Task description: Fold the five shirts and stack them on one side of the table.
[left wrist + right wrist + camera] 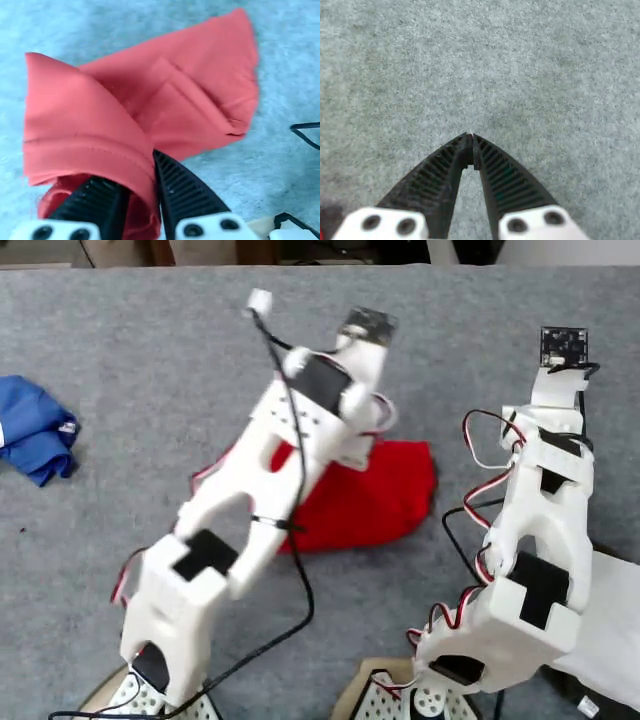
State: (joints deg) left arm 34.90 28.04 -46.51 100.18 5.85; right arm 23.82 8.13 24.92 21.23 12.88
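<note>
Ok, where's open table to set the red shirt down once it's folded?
Bare table lies between the blue shirt and the red shirt, clamped in the left gripper, and on up to the far edge. It is crowded near the arm bases, with cables, and a white cloth lies at the near right corner.
</note>
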